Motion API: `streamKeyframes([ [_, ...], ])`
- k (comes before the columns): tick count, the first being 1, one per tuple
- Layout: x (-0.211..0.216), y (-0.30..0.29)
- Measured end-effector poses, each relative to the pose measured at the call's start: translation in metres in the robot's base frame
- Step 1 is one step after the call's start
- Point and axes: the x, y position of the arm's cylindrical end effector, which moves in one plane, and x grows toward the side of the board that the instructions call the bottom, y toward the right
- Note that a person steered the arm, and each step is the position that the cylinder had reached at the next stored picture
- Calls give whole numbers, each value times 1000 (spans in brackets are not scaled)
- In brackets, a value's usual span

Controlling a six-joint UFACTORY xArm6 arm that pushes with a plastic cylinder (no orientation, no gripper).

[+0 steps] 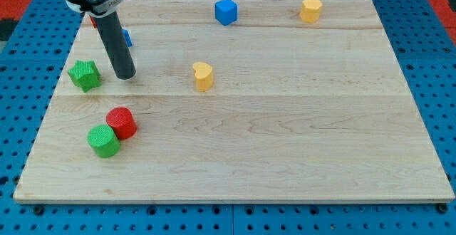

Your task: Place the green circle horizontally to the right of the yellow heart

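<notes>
The green circle (pixel 104 141) lies near the board's lower left, touching the red circle (pixel 121 122) just up and to its right. The yellow heart (pixel 203 75) stands near the middle of the board, toward the view's top. My tip (pixel 125 75) rests on the board at the left, between the green star (pixel 85 75) on its left and the yellow heart well to its right. The tip is above the two circles and apart from them.
A blue cube (pixel 226 11) and a yellow hexagon-like block (pixel 311 10) sit along the view's top. A blue block (pixel 127 38) and a red block (pixel 92 21) are partly hidden behind the rod. The wooden board (pixel 285 142) lies on a blue pegboard.
</notes>
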Motion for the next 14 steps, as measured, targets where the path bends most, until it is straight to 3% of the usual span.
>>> streamKeyframes([
  [1,5,12],
  [3,82,-45],
  [4,130,-33],
  [5,131,45],
  [7,150,-29],
  [8,189,-62],
  [9,205,18],
  [10,177,82],
  [11,124,72],
  [12,121,88],
  [14,41,169],
])
